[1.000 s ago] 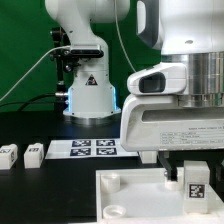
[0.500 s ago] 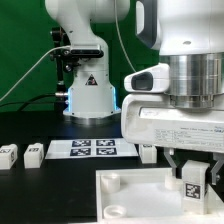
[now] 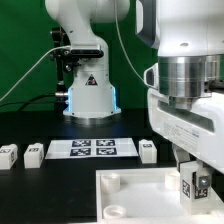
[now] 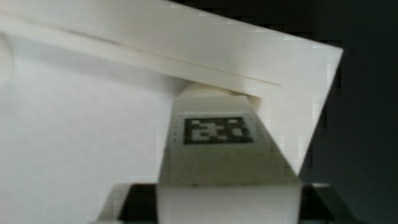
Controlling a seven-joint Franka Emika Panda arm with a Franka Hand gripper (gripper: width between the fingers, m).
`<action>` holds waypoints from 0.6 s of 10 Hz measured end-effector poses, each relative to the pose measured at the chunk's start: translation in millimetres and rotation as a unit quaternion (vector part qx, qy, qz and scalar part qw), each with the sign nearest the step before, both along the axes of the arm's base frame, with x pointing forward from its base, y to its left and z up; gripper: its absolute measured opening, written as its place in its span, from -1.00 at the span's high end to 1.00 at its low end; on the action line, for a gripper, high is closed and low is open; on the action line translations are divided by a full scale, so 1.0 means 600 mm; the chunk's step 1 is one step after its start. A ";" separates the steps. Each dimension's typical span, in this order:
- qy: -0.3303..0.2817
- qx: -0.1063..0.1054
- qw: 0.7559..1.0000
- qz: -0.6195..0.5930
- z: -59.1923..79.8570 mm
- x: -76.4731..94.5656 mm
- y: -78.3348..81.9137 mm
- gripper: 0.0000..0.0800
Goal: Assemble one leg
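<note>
Backdrop: green wall (image 3: 25, 50), upper left of exterior view
Table: black tabletop (image 3: 45, 180), lower left
Fixed item: marker board (image 3: 92, 149), flat at centre
Light: even, bright indoor

The exterior view is evenly and brightly lit, apparently from above: the white arm housing close to the camera nearly bleaches out, soft and out of focus, while the black worktop (image 3: 30, 185) stays matte and dark with no hard shadows, and the marker board (image 3: 92, 148) toward its far edge is readable though coarse at this low resolution. The wrist view is dimmer and blurred, the white panel (image 4: 89, 120) showing soft grey shading and a gentle shadow line along its raised edge, with only the leg (image 4: 221, 150) and its tag fairly sharp.
</note>
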State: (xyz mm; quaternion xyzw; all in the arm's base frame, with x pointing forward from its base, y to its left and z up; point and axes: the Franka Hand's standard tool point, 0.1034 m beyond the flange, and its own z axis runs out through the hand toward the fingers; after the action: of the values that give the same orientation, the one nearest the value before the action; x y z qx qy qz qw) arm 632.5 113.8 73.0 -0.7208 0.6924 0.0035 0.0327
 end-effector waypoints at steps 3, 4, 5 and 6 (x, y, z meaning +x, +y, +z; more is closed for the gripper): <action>0.013 0.028 0.979 -0.203 0.000 0.000 0.002 0.27; 0.013 0.027 0.978 -0.207 0.000 -0.001 0.003 0.27; 0.013 0.026 0.977 -0.213 0.001 -0.001 0.005 0.27; 0.010 0.025 0.982 -0.184 0.001 -0.001 0.005 0.27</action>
State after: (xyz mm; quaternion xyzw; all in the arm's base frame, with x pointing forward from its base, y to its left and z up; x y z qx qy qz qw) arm 631.8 117.0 73.4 -0.5797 0.8134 0.0222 0.0434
